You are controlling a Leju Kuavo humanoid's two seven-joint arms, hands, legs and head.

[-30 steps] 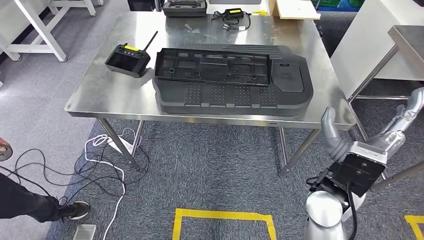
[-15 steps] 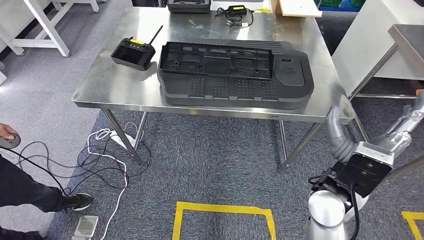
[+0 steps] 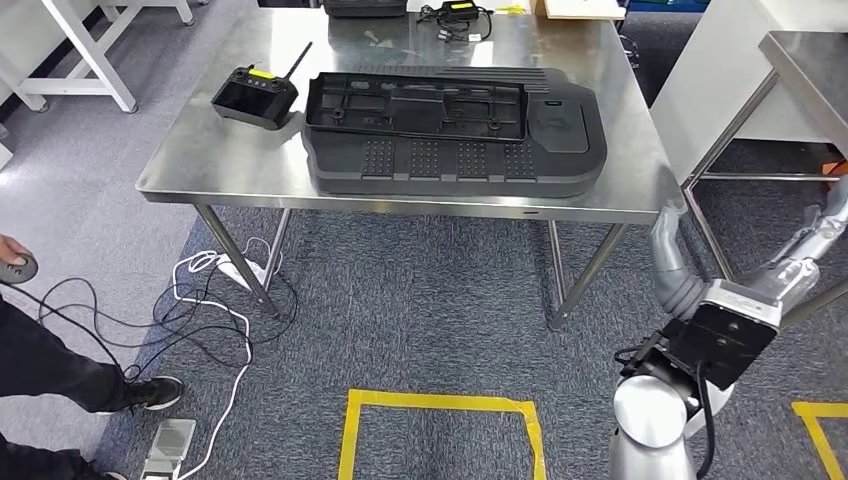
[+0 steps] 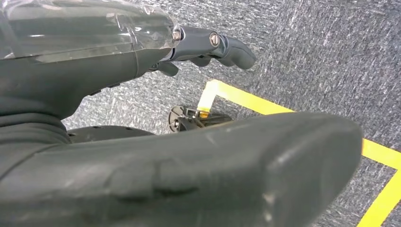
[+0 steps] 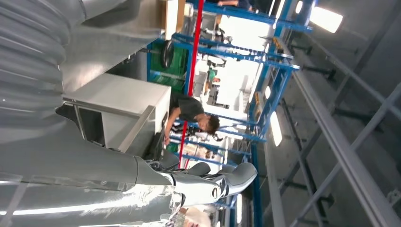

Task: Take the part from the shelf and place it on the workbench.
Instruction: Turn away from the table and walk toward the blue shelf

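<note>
On the workbench [image 3: 220, 165] the part [image 3: 455, 135] lies near the front edge; both hands' fingers empty, uncurled

A black remote controller [image 3: 254, 96] with antenna; white cables [image 3: 215, 300] lie on the carpet.

Large black moulded part [image 3: 455, 135] lies flat on steel workbench [image 3: 230, 160].

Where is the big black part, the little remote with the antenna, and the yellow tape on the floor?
big black part [image 3: 455, 160], head view, ribbed front half.
remote [image 3: 253, 97], head view, its dark screen.
yellow tape [image 3: 440, 402], head view, top strip.
</note>
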